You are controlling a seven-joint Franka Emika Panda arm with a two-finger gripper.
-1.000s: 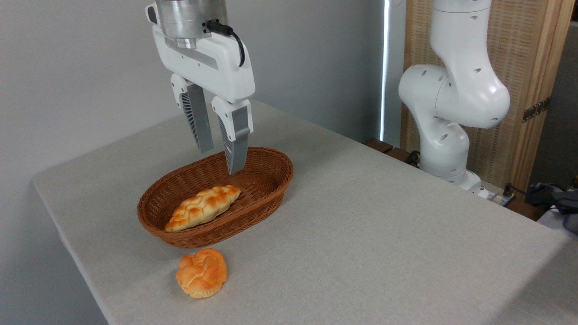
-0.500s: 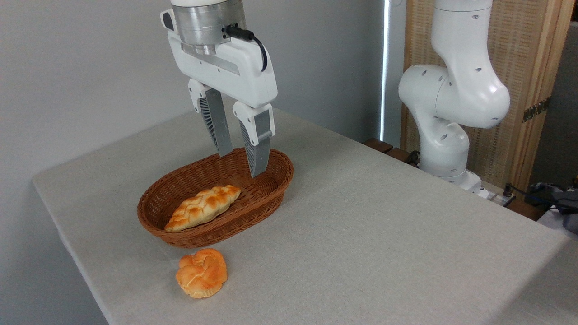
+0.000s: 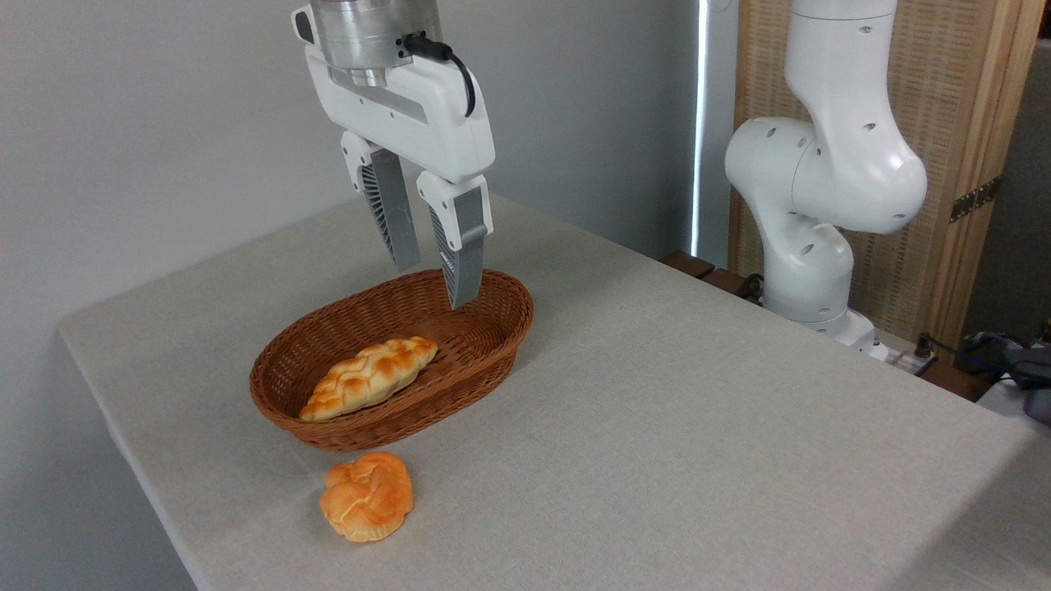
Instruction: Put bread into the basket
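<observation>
We see the gripper (image 3: pixel 435 286) only from its metal wrist collar down; the arm above it is cut off by the top edge, and so is the upper part of the white arm column (image 3: pixel 825 164) standing well off to the right. The jaws are spread with a clear gap between them and hold nothing. Their tips hang above the far end of the basket (image 3: pixel 501 328), the nearer fingertip overlapping the far rim in our view, so we cannot tell how high above the weave it sits. Below the jaws and to their left, the bread (image 3: pixel 369 377) lies inside the basket along its length, its near end resting against the sloping front wall. The front wall hides part of the basket floor. Farther below the jaws, outside the basket and just beside its front wall, a round bun (image 3: pixel 367 497) sits on the table (image 3: pixel 698 410), whose cloth runs out of view at the bottom and right. Dark objects at the right edge are cut off and too small to identify. We find no brand, label or readable writing anywhere.
</observation>
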